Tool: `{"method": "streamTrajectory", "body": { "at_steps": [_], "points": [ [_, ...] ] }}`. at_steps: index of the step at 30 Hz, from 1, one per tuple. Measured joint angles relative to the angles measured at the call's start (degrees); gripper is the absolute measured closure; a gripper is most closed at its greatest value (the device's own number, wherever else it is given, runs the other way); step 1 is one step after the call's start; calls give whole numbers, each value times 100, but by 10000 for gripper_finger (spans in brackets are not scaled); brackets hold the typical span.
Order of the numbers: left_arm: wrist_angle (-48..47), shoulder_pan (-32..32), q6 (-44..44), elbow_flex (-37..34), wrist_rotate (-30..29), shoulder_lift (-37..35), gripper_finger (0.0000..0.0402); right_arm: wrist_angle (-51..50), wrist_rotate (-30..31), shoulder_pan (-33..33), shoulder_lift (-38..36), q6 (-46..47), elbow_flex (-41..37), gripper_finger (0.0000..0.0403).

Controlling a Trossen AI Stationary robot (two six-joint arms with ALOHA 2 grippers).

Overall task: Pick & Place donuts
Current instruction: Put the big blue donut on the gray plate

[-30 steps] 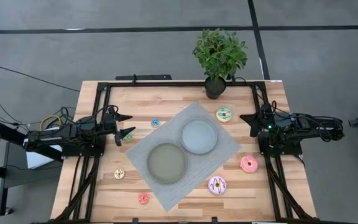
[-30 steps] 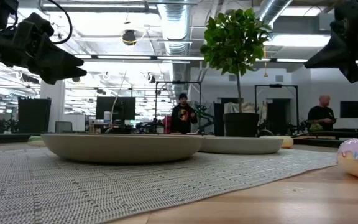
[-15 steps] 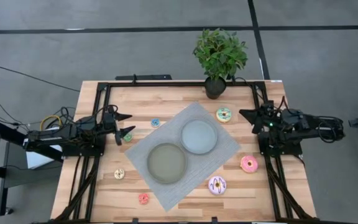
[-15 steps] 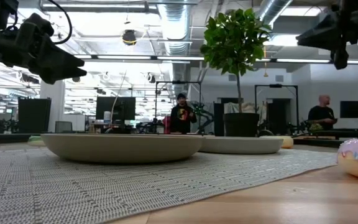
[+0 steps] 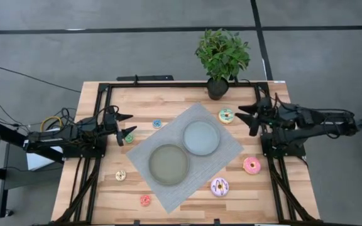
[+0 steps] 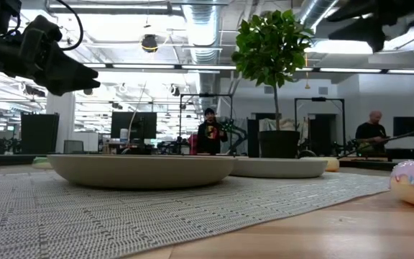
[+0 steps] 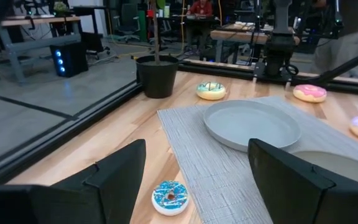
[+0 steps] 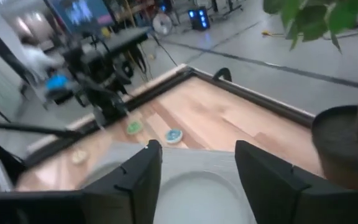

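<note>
With its jaws spread and empty, the right gripper [image 5: 246, 115] should descend squarely over the yellow-green iced toy ring donut [image 5: 226, 115] just beside it at the grey woven mat's [image 5: 168, 194] far corner, while the left gripper [image 5: 126, 125], also spread, waits near the small green donut [image 5: 129, 138].

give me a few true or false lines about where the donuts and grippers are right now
1. Both grey plates are empty. True.
2. The right gripper holds the pink donut. False: its fingers are open and empty, beside the yellow-green donut; the pink one lies on the wood.
3. The purple-white donut lies at the mat's edge, near the table's front. True.
4. The blue donut sits on a plate. False: it lies on bare wood beside the mat.
5. The left gripper is shut on the green donut. False: it is open and holds nothing.
</note>
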Motion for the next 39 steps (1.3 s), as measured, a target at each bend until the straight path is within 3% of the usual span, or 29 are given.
{"method": "streamTrajectory", "body": {
  "at_steps": [10, 19, 31, 39],
  "points": [
    [-2, 2, 73, 0, 0, 0, 125, -2076, 132, -109, 1689, -18, 1558, 220],
    [-4, 2, 73, 0, 2, 0, 125, -3269, 121, -784, 3210, -15, 2305, 228],
    [-9, 2, 73, 0, 5, -1, 125, -4211, -733, -1754, 4672, -14, 2476, 164],
    [-13, 2, 85, 0, 7, -1, 125, -4194, -783, -2064, 5388, -15, 2476, 133]
  ]
}}
